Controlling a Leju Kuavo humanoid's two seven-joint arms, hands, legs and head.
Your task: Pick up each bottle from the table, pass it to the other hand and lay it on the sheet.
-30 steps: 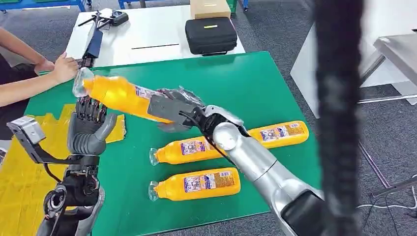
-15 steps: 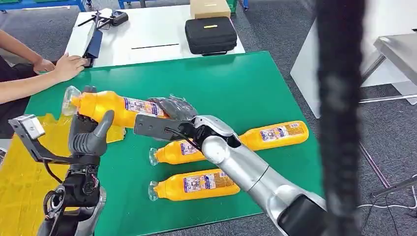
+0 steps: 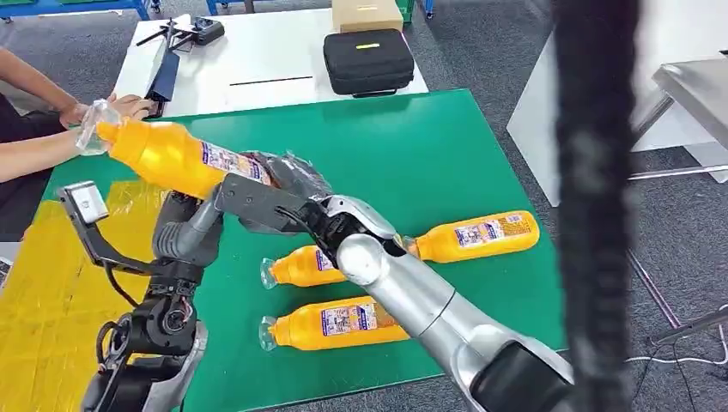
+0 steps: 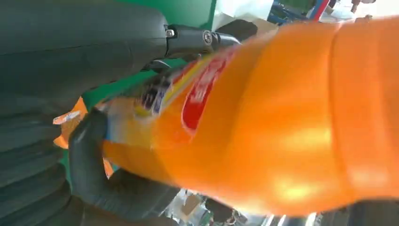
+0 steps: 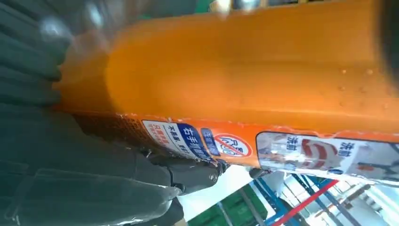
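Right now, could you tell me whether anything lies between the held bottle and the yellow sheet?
The left hand does. The bottle is held up by both hands, left and right, and the sheet below it lies bare.

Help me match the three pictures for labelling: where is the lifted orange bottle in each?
Head view: lifted orange bottle, upper left, above the green table.
Left wrist view: bottle across the middle and right.
Right wrist view: bottle along the upper half.
Shared landmark: its printed label.
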